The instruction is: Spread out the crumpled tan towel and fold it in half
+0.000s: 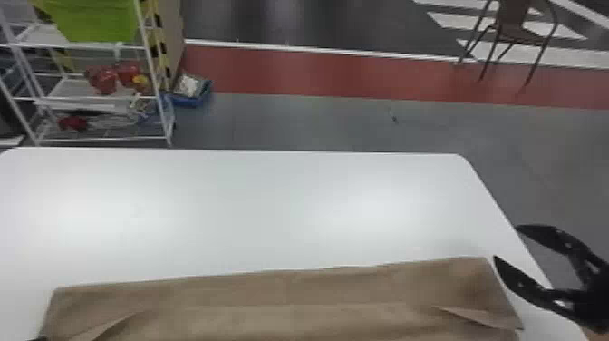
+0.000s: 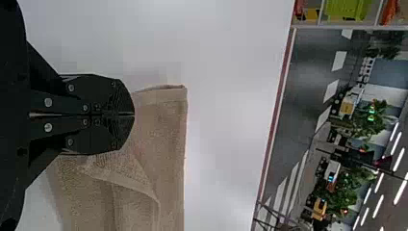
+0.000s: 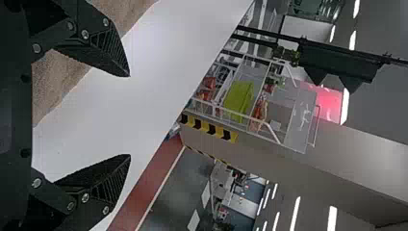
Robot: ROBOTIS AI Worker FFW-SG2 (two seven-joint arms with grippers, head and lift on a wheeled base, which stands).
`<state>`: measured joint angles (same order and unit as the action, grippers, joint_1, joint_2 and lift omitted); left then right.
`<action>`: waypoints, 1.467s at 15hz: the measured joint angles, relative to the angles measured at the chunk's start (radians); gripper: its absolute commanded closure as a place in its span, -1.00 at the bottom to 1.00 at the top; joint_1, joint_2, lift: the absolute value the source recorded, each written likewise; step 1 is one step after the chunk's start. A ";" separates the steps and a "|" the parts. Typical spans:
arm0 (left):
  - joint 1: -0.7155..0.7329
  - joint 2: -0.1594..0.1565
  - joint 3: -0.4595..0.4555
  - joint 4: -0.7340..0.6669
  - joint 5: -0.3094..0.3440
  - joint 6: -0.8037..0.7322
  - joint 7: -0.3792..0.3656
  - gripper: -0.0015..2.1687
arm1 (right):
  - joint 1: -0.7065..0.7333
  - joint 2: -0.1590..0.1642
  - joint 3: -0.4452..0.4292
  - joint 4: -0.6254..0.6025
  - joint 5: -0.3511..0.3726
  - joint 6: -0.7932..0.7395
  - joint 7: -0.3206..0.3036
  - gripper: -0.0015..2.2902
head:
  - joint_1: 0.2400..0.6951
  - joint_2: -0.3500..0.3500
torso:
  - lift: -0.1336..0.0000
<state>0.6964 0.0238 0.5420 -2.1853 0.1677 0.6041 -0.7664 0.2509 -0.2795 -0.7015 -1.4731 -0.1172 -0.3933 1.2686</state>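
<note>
Tan cloth towel (image 1: 290, 290) lies broad on the white tabletop (image 1: 253, 204), far edge fairly straight, slanting creases near both ends. We judge it's at squaring up or folding; can't tell if the half fold is made. To do it well, we'd keep both ends level, pull gently outward and ease those creases flat without dragging the cloth. Left gripper (image 2: 133, 114): fingers pressed together over the towel's left side, near a corner; can't tell if cloth is pinched. Right gripper (image 1: 505, 241): fingers wide apart, empty, just beyond the towel's right end.
</note>
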 measured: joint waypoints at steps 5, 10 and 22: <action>0.000 0.030 0.035 0.013 -0.062 0.037 -0.051 0.31 | 0.005 0.000 -0.010 -0.008 -0.005 0.000 0.007 -0.71 | 1.00 -0.37 | -0.83; 0.002 0.027 0.097 -0.012 -0.027 0.029 -0.079 0.30 | 0.042 0.013 -0.016 -0.105 -0.002 0.019 0.027 -0.71 | 1.00 -0.23 | -0.83; 0.019 0.007 0.061 -0.100 -0.008 0.122 -0.067 0.30 | -0.037 -0.025 0.233 -0.589 0.301 0.605 0.094 -0.63 | 1.00 0.16 | -0.83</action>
<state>0.7155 0.0304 0.6030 -2.2852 0.1596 0.7259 -0.8331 0.2143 -0.3047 -0.4688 -2.0619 0.1838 0.2116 1.3622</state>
